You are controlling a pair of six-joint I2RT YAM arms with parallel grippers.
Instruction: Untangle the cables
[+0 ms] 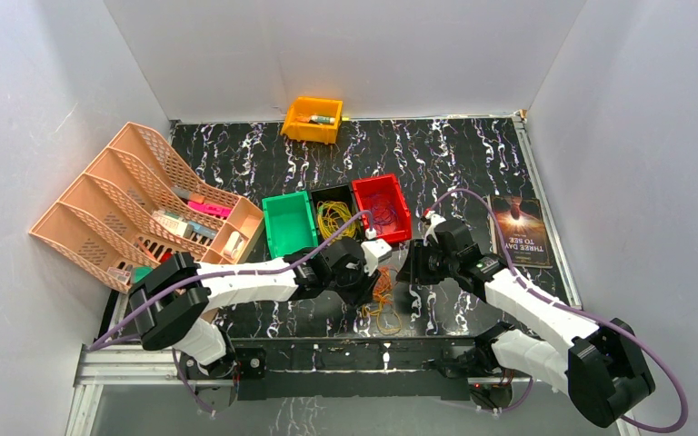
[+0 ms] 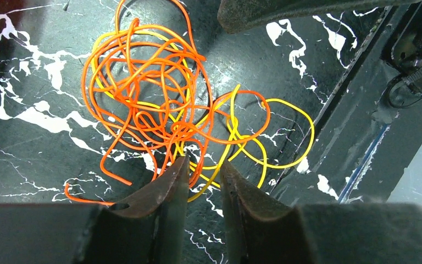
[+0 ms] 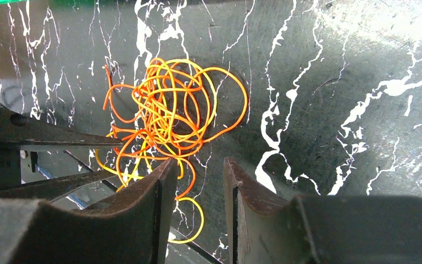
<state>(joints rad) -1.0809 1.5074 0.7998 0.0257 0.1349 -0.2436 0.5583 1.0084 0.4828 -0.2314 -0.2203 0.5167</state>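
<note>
left pincer (image 2: 202,169) narrowly parted, orange-yellow cables (image 2: 182,131) between tips | right pincer (image 3: 199,169) parted, grasping nothing

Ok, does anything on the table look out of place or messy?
Yes: orange and yellow cables lie snarled in one heap on the bare tabletop near the front edge, outside the bins. Nothing else stands out.

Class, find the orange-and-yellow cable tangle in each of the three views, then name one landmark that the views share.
Top external: tangle low centre, near the table's front edge.
Left wrist: tangle upper centre.
Right wrist: tangle centre-left.
Shared landmark: the black table's white veining.
</note>
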